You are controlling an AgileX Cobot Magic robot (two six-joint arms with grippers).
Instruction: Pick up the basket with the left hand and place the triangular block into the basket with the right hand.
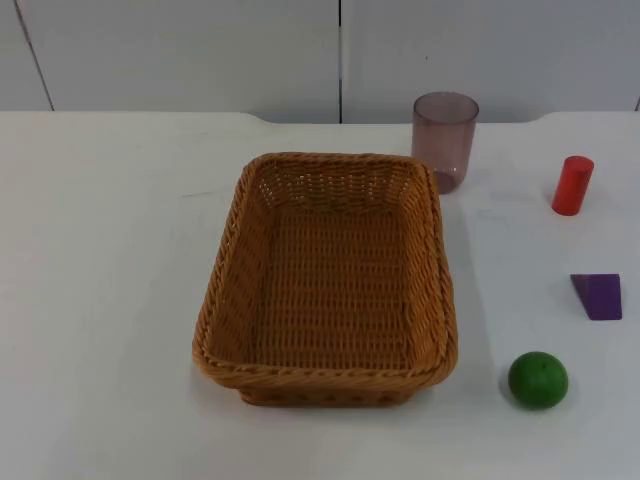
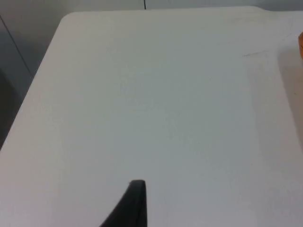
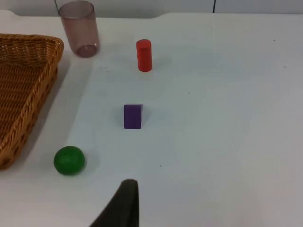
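1. Plainly, nothing had been picked up: the wicker basket (image 1: 327, 280) sat flat on the white bench (image 1: 100, 300), and both arms waited back from it.
2. The left end effector (image 2: 135, 203) hung over bare bench, well apart from the basket; I could not tell whether it was released or clenched.
3. To my eye, the left arm would do best taking the basket's near left rim, gripping the thick woven edge and lifting level.
4. The right end effector (image 3: 124, 203) hovered near the purple triangular block (image 3: 133, 116); again, I could not tell its state.
5. That block lay on the bench right of the basket, between a red cylinder (image 1: 572, 185) and a green ball (image 1: 538, 379), clear of both.
6. I judged the ball might roll if nudged, so a straight descent onto the block seemed wise.
7. The basket held nothing.
8. A tinted cup (image 1: 444, 138) stood upright just beside the basket's far right corner, apparently empty too.
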